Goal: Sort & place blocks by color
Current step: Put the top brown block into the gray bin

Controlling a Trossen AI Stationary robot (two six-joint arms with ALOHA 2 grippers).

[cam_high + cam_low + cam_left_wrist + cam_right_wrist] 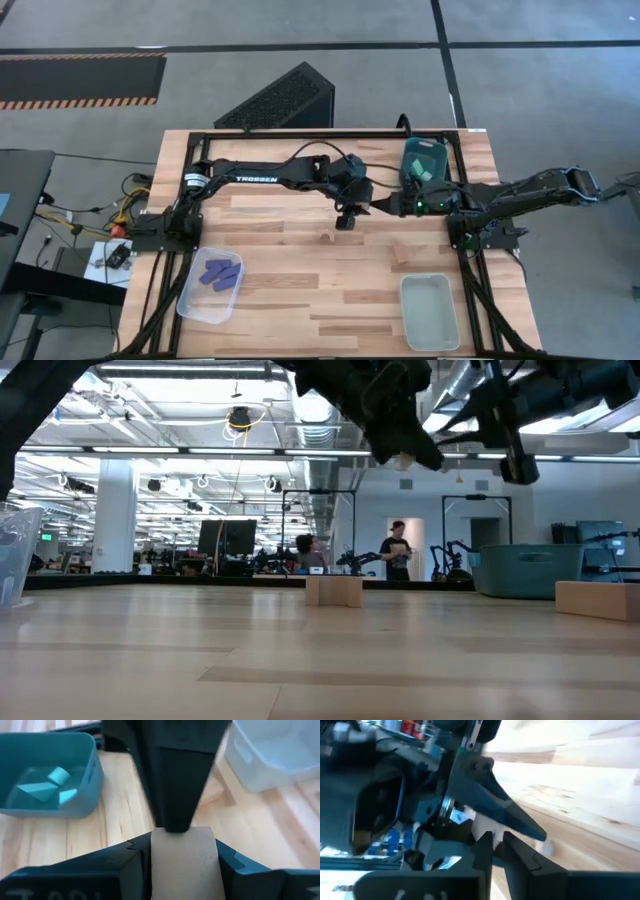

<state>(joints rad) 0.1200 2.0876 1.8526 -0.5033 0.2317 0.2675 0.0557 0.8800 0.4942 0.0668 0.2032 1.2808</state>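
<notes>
High view: the left end effector (346, 221) is held beside the teal bin (423, 163), the right end effector (385, 206) meeting it; bare bench (300, 300) lies below. Low view: two tan blocks (334, 590) are seen standing on the bench. Left wrist view: a tan block (184, 862) is gripped between narrow fingers (115, 865). Right wrist view: its fingers' state cannot be told.

On the worktop (300, 300), taking the arch block (325, 238) at its middle as landmark: one bin (211, 284) with bars (222, 274) lies front-left, another bin (429, 311) front-right, a third bin (423, 162) with teal blocks behind-right, a wooden block (402, 252) right.
</notes>
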